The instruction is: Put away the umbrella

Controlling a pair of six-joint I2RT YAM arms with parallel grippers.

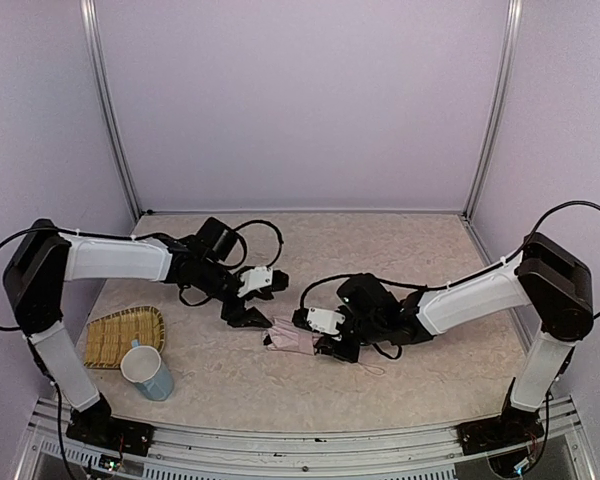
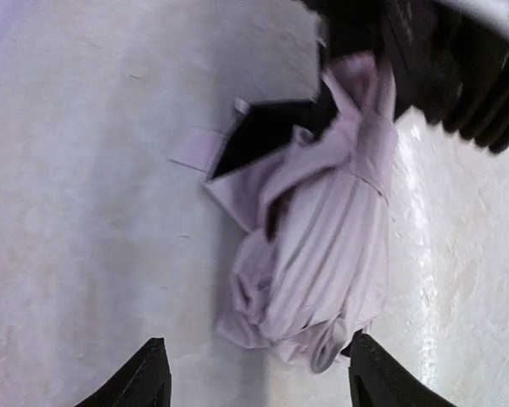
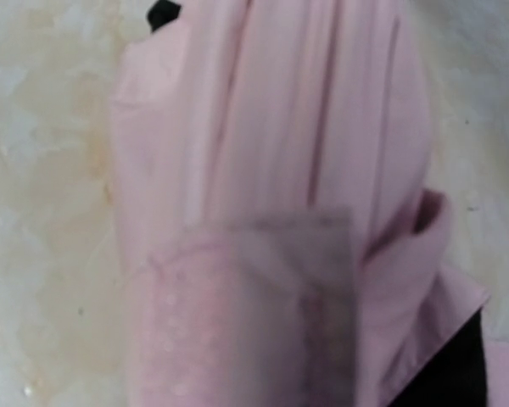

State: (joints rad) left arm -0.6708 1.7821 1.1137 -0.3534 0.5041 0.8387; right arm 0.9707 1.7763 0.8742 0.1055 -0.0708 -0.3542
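The umbrella [image 1: 292, 340] lies folded on the table, a bundle of pale pink fabric with black lining showing at one end [image 2: 322, 246]. In the left wrist view my left gripper [image 2: 259, 377] is open, its fingertips [image 2: 153, 377] standing either side of the bundle's near end. From above, the left gripper [image 1: 250, 315] hangs just left of the umbrella. My right gripper [image 1: 332, 347] is shut on the umbrella's right end and shows as a black mass [image 2: 441, 68] over the fabric. In the right wrist view the umbrella [image 3: 280, 127] and its strap [image 3: 246, 314] fill the picture, hiding the fingers.
A woven bamboo tray [image 1: 110, 335] lies at the front left of the table [image 1: 430, 250]. A light blue mug [image 1: 148, 372] stands at its near corner. Metal posts and pale walls close off the back and sides.
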